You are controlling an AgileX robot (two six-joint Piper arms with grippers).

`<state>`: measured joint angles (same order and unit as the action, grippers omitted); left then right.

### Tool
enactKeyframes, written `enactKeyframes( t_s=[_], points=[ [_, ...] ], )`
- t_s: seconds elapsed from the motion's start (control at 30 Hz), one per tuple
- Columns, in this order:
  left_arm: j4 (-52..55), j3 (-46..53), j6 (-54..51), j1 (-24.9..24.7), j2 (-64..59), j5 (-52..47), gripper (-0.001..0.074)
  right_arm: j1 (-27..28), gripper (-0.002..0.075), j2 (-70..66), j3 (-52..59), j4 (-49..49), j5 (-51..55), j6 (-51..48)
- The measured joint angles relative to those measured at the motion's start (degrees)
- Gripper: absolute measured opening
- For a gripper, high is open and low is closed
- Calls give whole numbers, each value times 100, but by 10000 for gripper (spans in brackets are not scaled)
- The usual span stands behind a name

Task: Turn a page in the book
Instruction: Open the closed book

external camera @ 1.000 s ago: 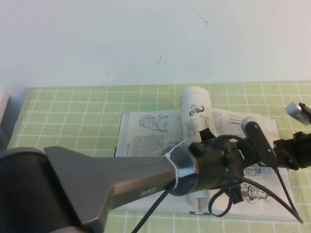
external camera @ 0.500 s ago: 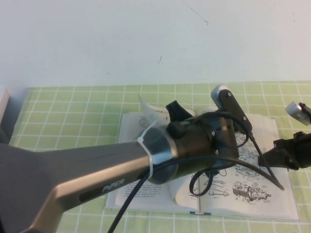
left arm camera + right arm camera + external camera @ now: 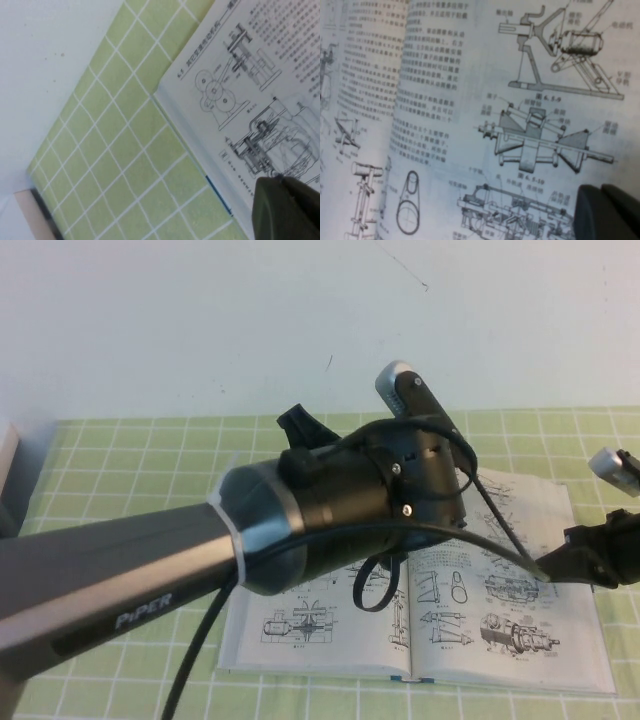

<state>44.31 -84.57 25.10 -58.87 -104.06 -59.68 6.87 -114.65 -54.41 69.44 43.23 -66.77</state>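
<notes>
The book (image 3: 500, 620) lies open on the green checked cloth, its white pages full of text and machine drawings. My left gripper (image 3: 300, 425) is over the book's far left part. In the left wrist view its dark fingers (image 3: 285, 205) are pressed together high above the page (image 3: 240, 75) near the book's blue-edged corner. That page (image 3: 290, 625) lies over the left half, mostly hidden by my left arm. My right gripper (image 3: 570, 558) rests shut on the right-hand page (image 3: 470, 100), with its fingers (image 3: 607, 212) together.
The green checked cloth (image 3: 130, 460) runs left of and behind the book to a white wall (image 3: 300, 320). A grey object (image 3: 8, 470) stands at the left edge. A black cable (image 3: 500, 540) from my left wrist hangs over the right page.
My left gripper has swung left and away from the spine, rising clear of the page. The page stood curled over the middle a second ago and now lies toward the left half. My right gripper has not moved.
</notes>
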Motion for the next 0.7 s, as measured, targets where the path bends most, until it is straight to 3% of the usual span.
enactKeyframes(
  t_s=[0.23,0.5,0.7],
  points=[
    [-910,0,0,181,386,819,-4,0,-2,435,0,-85,-293,0],
    [-1825,97,-213,916,825,1598,-3,0,-2,1384,9,-213,-258,-82],
    [-2103,887,-285,1484,1620,2434,-3,0,-2,2481,211,-135,-246,-418]
  ],
)
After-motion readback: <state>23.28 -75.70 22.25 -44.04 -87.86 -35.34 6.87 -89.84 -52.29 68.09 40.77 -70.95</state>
